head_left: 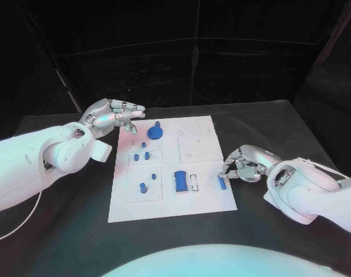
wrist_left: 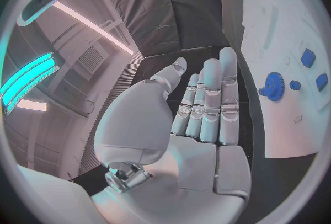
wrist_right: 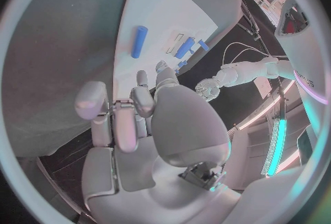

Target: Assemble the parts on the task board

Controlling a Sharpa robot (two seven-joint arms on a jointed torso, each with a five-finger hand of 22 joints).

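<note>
From the head camera, the white board [head_left: 175,173] lies mid-table; the right hand [head_left: 240,164] hovers at its near right edge, fingers curled in, just beside a small blue peg [head_left: 222,182] lying loose there; whether it pinches anything I cannot tell; the left hand [head_left: 113,117] waits off the far left corner, holding nothing; I count one gear [head_left: 157,133], one larger blue block [head_left: 179,180] and about five smaller blue pieces. From the left wrist, that hand's fingers [wrist_left: 214,97] stand straight and together, empty. From the right wrist, the peg lies free, apart from the fingers [wrist_right: 131,111]; a good pickup probably means closing squarely across its middle.
</note>
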